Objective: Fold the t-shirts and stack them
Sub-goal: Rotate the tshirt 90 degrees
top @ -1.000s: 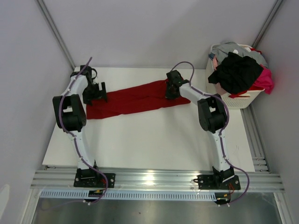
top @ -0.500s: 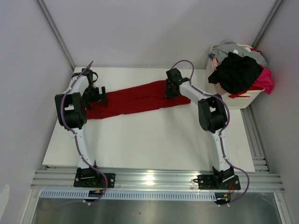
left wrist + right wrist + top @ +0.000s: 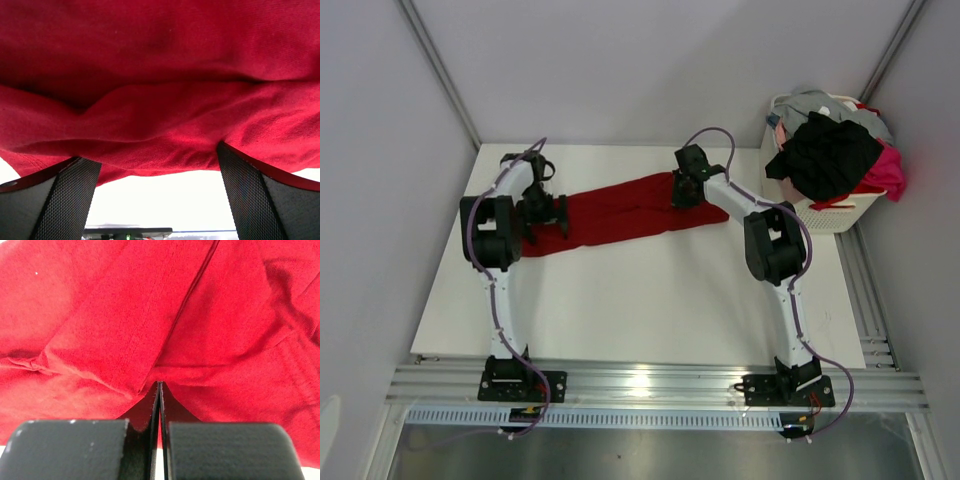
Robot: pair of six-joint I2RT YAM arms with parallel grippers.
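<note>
Dark red t-shirt (image 3: 620, 212) bunched rightward by spread left jaws; right jaws pinch it.

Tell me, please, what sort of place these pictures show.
Probably a robotics lab cell, not a home: a white table on an aluminium rail frame, bare grey partition walls, and a laundry basket near the red t-shirt.

Overhead plus wrist close-ups of t-shirt (image 3: 620, 212)

- white counter (image 3: 650, 300), takes up most of the middle
- white basket (image 3: 835, 218) at its far right corner
- metal rails (image 3: 650, 382) along the near edge
</note>
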